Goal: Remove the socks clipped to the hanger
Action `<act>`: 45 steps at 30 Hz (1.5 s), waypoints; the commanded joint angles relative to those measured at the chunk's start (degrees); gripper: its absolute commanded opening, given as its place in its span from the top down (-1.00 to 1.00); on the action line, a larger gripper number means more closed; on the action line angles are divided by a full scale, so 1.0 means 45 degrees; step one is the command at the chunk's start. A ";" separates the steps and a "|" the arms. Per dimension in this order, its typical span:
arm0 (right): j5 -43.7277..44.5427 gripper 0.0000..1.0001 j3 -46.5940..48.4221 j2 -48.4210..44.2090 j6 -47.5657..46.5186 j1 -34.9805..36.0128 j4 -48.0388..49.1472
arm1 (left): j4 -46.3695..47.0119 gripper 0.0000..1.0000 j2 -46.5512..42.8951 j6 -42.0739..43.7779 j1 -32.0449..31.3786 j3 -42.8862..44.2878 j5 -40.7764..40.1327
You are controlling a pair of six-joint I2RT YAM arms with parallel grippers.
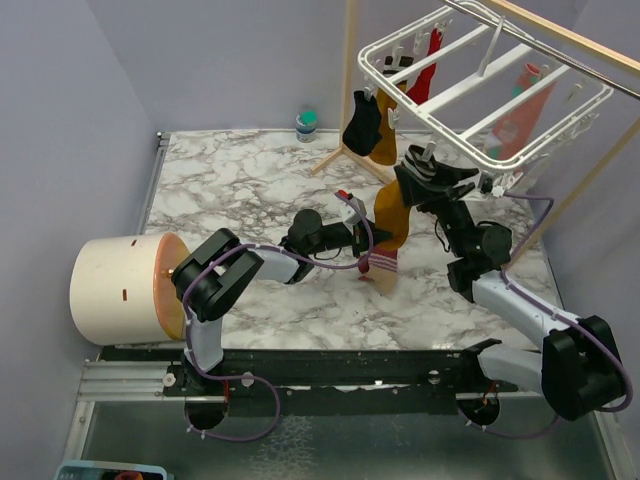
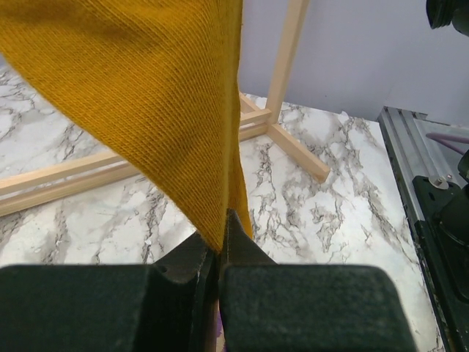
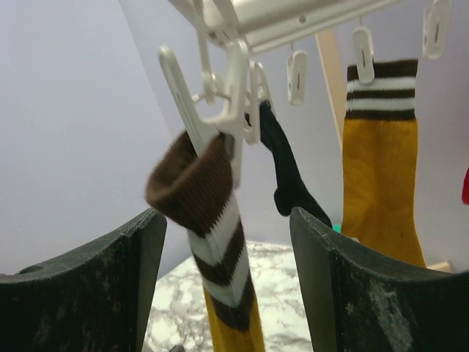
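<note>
The white grid hanger (image 1: 480, 85) hangs at the back right. A black sock (image 1: 362, 122), a mustard sock (image 1: 386, 145), a red sock (image 1: 426, 68) and a pink-and-teal sock (image 1: 520, 105) are clipped to it. Another mustard sock (image 1: 392, 212) with a brown-and-white striped cuff (image 3: 212, 220) hangs from a white clip (image 3: 220, 110). My left gripper (image 2: 220, 235) is shut on this sock's lower part (image 2: 161, 110). My right gripper (image 3: 227, 242) is open, its fingers either side of the cuff, apart from it. The black sock (image 3: 287, 172) and second mustard sock (image 3: 381, 176) hang behind.
The light wooden rack stand (image 1: 350, 90) carries the hanger; its base bars (image 2: 293, 147) lie on the marble table (image 1: 230, 190). A cream cylinder (image 1: 115, 290) lies at the left edge. A small teal-lidded jar (image 1: 307, 123) stands at the back.
</note>
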 commanded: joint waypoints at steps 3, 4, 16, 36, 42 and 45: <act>0.1354 -0.48 0.0426 -0.0220 -0.0861 0.0141 0.1620 | -0.0189 1.00 -0.0346 0.0185 -0.0039 -0.0129 -0.0089; 0.1465 -0.48 0.0419 -0.0266 -0.0905 0.0139 0.1712 | -0.0177 1.00 -0.0336 0.0170 -0.0048 -0.0133 -0.0098; 0.1614 -0.30 0.1398 0.0577 -0.0811 0.0140 0.2818 | -0.0181 1.00 -0.0285 0.0067 -0.0039 -0.0133 -0.0030; 0.1171 0.25 0.2364 0.1754 -0.0433 0.0139 0.3346 | -0.0178 1.00 -0.0074 0.0087 -0.0040 -0.0114 0.0049; 0.1115 0.39 0.2460 0.1875 -0.0374 0.0158 0.3346 | -0.0183 1.00 -0.0061 0.0126 -0.0039 -0.0187 0.0049; 0.1092 0.43 0.2485 0.1916 -0.0354 0.0158 0.3346 | -0.0195 1.00 -0.0107 0.0090 -0.0041 -0.0274 0.0030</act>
